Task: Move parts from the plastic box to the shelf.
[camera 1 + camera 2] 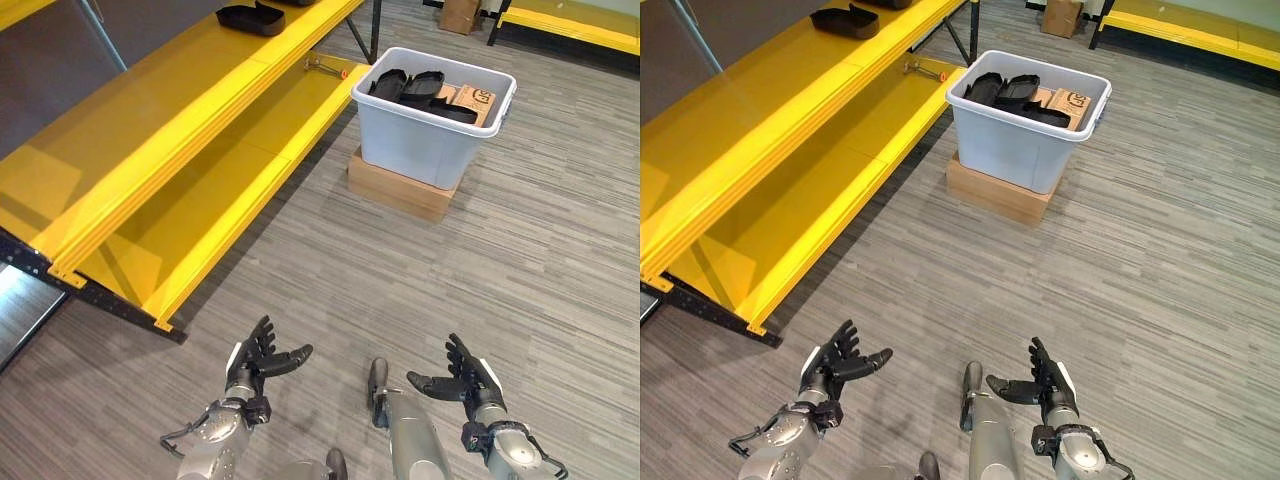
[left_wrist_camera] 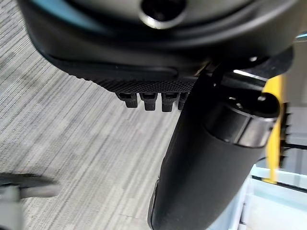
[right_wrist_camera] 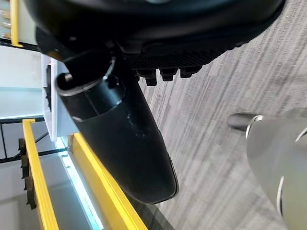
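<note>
A pale grey plastic box (image 1: 430, 140) stands on a flat cardboard carton (image 1: 400, 192) on the floor ahead. Several black parts (image 1: 415, 90) and a small cardboard packet lie inside it. The yellow shelf (image 1: 190, 140) runs along my left in two levels. Black parts rest on its upper level at the far end. My left hand (image 1: 255, 362) and right hand (image 1: 465, 382) hover low in front of me, well short of the box. Both are open with fingers spread, and both are empty.
A small metal tool (image 1: 322, 67) lies on the lower shelf level near the box. Another yellow rack (image 1: 575, 22) and a cardboard box (image 1: 460, 14) stand at the far end. Grey striped floor stretches between me and the plastic box.
</note>
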Tool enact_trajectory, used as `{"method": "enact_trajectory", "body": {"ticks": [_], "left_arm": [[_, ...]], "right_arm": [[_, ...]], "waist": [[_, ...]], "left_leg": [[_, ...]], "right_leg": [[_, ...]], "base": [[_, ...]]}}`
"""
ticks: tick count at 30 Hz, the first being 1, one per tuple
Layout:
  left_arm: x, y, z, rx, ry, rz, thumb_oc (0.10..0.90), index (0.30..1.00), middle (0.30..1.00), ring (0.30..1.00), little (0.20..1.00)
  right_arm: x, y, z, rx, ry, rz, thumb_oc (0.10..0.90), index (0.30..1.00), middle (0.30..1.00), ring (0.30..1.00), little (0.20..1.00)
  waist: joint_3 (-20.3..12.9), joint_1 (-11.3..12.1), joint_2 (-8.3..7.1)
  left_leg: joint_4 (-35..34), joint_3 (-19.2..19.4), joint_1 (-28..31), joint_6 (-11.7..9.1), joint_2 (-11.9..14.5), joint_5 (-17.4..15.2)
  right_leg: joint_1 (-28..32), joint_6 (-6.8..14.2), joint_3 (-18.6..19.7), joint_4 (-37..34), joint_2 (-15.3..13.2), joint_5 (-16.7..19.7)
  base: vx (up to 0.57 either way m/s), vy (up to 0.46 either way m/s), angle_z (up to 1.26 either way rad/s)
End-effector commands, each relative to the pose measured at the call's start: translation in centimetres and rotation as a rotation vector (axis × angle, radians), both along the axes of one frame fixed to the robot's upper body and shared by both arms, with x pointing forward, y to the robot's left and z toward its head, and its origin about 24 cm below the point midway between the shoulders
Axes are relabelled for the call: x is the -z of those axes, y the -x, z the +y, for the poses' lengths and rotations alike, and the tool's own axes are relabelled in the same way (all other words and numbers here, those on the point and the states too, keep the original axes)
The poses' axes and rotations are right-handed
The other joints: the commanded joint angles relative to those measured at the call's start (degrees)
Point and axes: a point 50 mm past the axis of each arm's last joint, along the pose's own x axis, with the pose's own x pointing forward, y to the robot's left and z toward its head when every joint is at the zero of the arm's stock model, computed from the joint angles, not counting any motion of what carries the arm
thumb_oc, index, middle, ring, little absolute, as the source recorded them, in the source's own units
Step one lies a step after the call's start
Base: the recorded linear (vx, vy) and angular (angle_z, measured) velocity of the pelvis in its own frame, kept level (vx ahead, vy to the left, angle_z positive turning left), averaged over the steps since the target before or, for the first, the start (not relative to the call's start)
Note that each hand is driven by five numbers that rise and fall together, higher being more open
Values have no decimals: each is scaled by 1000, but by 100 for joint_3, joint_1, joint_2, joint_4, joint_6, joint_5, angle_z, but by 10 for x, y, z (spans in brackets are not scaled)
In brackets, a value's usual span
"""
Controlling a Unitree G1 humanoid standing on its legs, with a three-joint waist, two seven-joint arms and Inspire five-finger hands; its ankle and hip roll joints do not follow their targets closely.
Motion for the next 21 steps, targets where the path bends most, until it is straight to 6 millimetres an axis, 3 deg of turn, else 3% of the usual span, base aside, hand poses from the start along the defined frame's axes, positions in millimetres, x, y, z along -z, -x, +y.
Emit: {"method": "enact_trajectory", "body": {"ticks": [1,2,3,4,5,6,7,8,10,11,13,15,16,17,18,19,20,21], "left_arm": [[-39,-21,-3,53,-2,-231,900,1000,1000,1000,1000],[-39,-21,-5,54,4,-231,900,1000,1000,1000,1000],[-40,-22,-9,50,27,-237,900,1000,1000,1000,1000],[-40,-22,-8,50,27,-237,900,1000,1000,1000,1000],[-39,-22,-9,42,33,-236,900,1000,1000,1000,1000],[-39,-22,-9,42,33,-236,900,1000,1000,1000,1000],[-39,-21,-8,28,50,-234,900,1000,1000,1000,1000],[-41,-22,-11,35,52,-240,900,1000,1000,1000,1000],[-43,-23,-11,36,53,-248,900,1000,1000,1000,1000],[-43,-22,-10,32,51,-244,900,1000,1000,1000,1000],[-41,-21,-10,23,61,-237,900,1000,1000,1000,1000],[-39,-17,-7,6,59,-229,900,1000,1000,1000,1000],[-37,-15,-6,2,54,-217,900,1000,1000,1000,1000],[-31,-10,-3,-18,40,-195,900,1000,1000,1000,1000],[-31,-10,-3,-18,41,-195,900,1000,1000,1000,1000],[-32,-11,-2,-15,31,-201,900,1000,1000,1000,1000],[-33,-12,-3,-12,33,-202,900,1000,1000,1000,1000],[-33,-12,-2,-8,38,-209,900,1000,1000,1000,1000]], "right_arm": [[-34,-21,-15,-33,85,-188,900,1000,1000,1000,1000],[-34,-21,-15,-37,91,-187,900,1000,1000,1000,1000],[-36,-24,-16,-46,100,-191,900,1000,1000,1000,1000],[-36,-24,-16,-46,100,-191,900,1000,1000,1000,1000],[-37,-25,-15,-55,102,-194,900,1000,1000,1000,1000],[-37,-25,-15,-55,102,-194,900,1000,1000,1000,1000],[-40,-28,-17,-67,113,-208,900,1000,1000,1000,1000],[-45,-31,-21,-59,131,-226,900,1000,1000,1000,1000],[-47,-32,-23,-56,138,-235,900,1000,1000,1000,1000],[-47,-33,-24,-42,144,-235,900,1000,1000,1000,1000],[-47,-33,-24,-34,147,-236,900,1000,1000,1000,1000],[-47,-31,-26,-19,165,-235,900,1000,1000,1000,1000],[-47,-30,-27,-20,179,-235,900,1000,1000,1000,1000],[-44,-30,-26,-25,200,-223,900,1000,1000,1000,1000],[-44,-30,-26,-25,200,-223,900,1000,1000,1000,1000],[-43,-31,-26,-33,210,-220,900,1000,1000,1000,1000],[-44,-33,-27,-39,217,-222,900,1000,1000,1000,1000],[-43,-32,-23,-60,200,-215,900,1000,1000,1000,1000]], "waist": [[-324,-130,74],[-366,-179,99],[-398,-203,177],[-409,-214,157],[-478,-206,200],[-480,-210,197],[-493,-107,154],[-271,81,48],[-234,134,-36],[-139,295,-126],[-131,377,-175],[-143,424,-198],[-162,464,-182],[-212,620,-35],[-215,616,-31],[-284,665,36],[-345,663,91],[-467,633,154]], "left_leg": [[352,-57,473,-333,557,-168],[486,-84,480,-437,640,-23],[725,-129,482,-560,802,321],[710,-139,467,-557,780,348],[954,-155,427,-705,888,752],[951,-158,425,-704,885,756],[2311,-369,-98,-908,935,1753],[3392,-565,-735,-925,557,1818],[3564,-571,-1082,-844,569,1775],[3234,-561,-1610,-612,781,1418],[2789,-569,-1815,-556,877,1353],[916,-463,-1770,-602,1781,1612],[29,-406,-1597,-669,1996,1872],[-1034,-1015,-1514,-814,2001,2350],[-1061,-1020,-1512,-815,2004,2375],[-1440,-1273,-1511,-940,1919,2489],[-1608,-1230,-1493,-1029,1874,2559],[-1577,-1070,-1299,-1016,1871,2381]], "right_leg": [[474,327,92,-181,91,144],[492,252,240,-82,209,94],[403,141,256,249,321,-67],[398,142,255,226,299,-45],[546,24,248,192,439,-190],[545,24,246,189,435,-188],[835,-223,393,192,656,-441],[1155,-343,634,94,748,-552],[1261,-369,710,30,736,-570],[1548,-364,842,-93,758,-709],[1687,-304,921,-216,716,-736],[1832,-155,1042,-267,647,-865],[1880,-115,1084,-292,632,-918],[2161,-59,1278,-484,748,-1017],[2161,-60,1272,-502,752,-999],[2335,-33,1381,-660,805,-1019],[2490,-1,1427,-729,799,-1047],[2595,77,1477,-663,699,-1128]], "base": [[426,-184,33],[358,-149,45],[349,-150,46],[342,-169,31],[129,-88,5],[393,-277,-15],[396,-291,-3],[390,-291,5],[260,-145,-42],[308,-129,-67],[284,-11,-48],[345,133,-45],[461,263,-39],[344,201,-41],[391,199,-75],[286,135,-80],[504,314,-97],[359,253,-54]]}}
